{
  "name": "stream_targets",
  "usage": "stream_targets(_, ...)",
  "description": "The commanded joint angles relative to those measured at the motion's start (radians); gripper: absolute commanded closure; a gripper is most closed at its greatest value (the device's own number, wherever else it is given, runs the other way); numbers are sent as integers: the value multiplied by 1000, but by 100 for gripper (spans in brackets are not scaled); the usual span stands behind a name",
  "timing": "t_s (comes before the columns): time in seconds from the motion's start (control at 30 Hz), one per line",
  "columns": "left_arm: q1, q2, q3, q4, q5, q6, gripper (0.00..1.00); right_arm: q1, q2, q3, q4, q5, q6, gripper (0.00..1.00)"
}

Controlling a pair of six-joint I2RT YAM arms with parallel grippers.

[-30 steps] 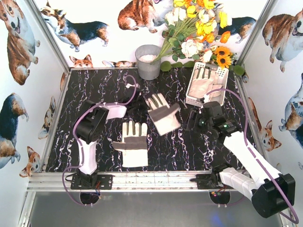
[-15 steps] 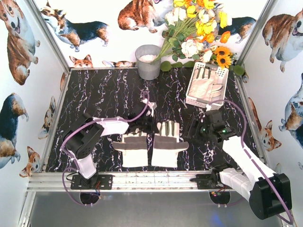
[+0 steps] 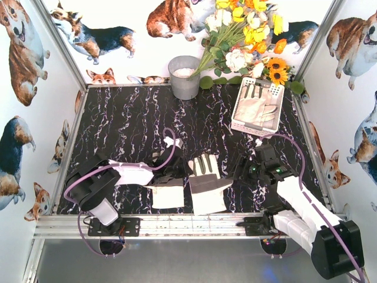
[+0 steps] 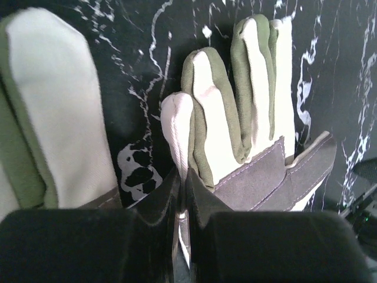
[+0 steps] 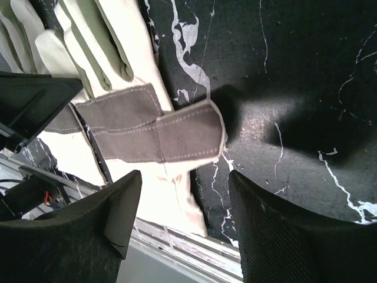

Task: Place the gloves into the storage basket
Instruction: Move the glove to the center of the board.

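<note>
A cream-white glove with grey patches [image 3: 207, 187] lies palm-up near the table's front edge; it also shows in the left wrist view [image 4: 247, 135] and the right wrist view [image 5: 135, 130]. My left gripper [image 3: 180, 171] is shut on a finger at this glove's left side [image 4: 179, 194]. A second glove [image 3: 166, 196] lies just left of it, partly under my left arm [image 4: 53, 106]. My right gripper [image 3: 238, 167] is open and empty, just right of the held glove [image 5: 184, 183]. The white perforated storage basket [image 3: 277, 89] stands at the back right with gloves inside.
A grey metal bucket [image 3: 184, 76] stands at the back centre. Artificial flowers [image 3: 247, 41] lean over the back right beside the basket. The metal front rail [image 3: 194, 224] runs just below the gloves' cuffs. Corgi-print walls enclose the table.
My left gripper has drawn the glove from mid-table down to the front edge, beside the second glove. My right gripper has moved slightly nearer and stays open.
</note>
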Motion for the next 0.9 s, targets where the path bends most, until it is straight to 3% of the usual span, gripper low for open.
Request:
stream_targets(0.0, 1, -12, -21, 51, -95, -47, 100, -3, -27, -5, 57, -37, 23, 38)
stream_targets(0.3, 0, 17, 60, -36, -100, 50, 100, -3, -52, 0, 23, -43, 9, 38)
stream_targets(0.5, 0, -107, 104, -182, -109, 130, 44, -3, -106, 24, -21, -53, 8, 37)
stream_targets(0.6, 1, -256, 100, -319, -154, 162, 23, -3, -138, 28, -19, -62, 22, 37)
stream_targets(0.67, 13, -354, 82, -405, -177, 174, 16, -3, -155, 24, -4, -68, 36, 37)
stream_targets(0.87, 189, -590, -55, -614, -145, 137, 14, -3, -167, 29, 37, -112, 69, 37)
